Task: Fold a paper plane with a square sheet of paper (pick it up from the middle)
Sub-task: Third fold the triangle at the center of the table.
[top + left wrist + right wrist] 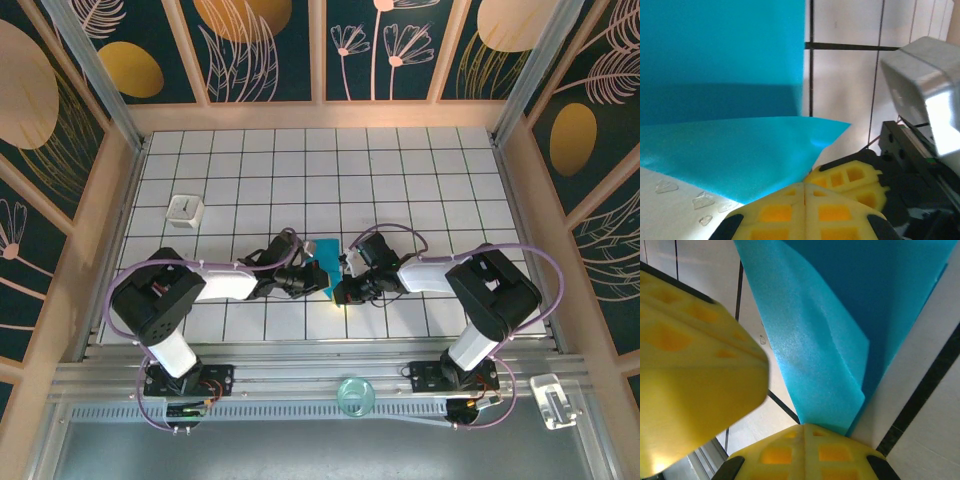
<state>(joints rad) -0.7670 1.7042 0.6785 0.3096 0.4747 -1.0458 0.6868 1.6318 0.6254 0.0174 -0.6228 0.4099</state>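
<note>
The teal-blue square sheet of paper (325, 262) lies folded on the white grid table (400, 170) between my two grippers. In the left wrist view part of the sheet (720, 50) lies flat and a flap of it (740, 155) rises up and runs down to my fingertips. My left gripper (805, 186) is shut, its yellow tips pinching the flap's lower edge. My right gripper (805, 427) is shut on the folded sheet's narrow end (825, 365). The two grippers are close together, with a gap between their fingertips.
A small white cube (186, 210) sits at the table's left. A clear round dish (353, 396) and a clear plastic piece (553, 400) rest on the near rail. Wooden frame walls (120, 200) close in the table. Small clear scraps (700, 200) lie beside the paper.
</note>
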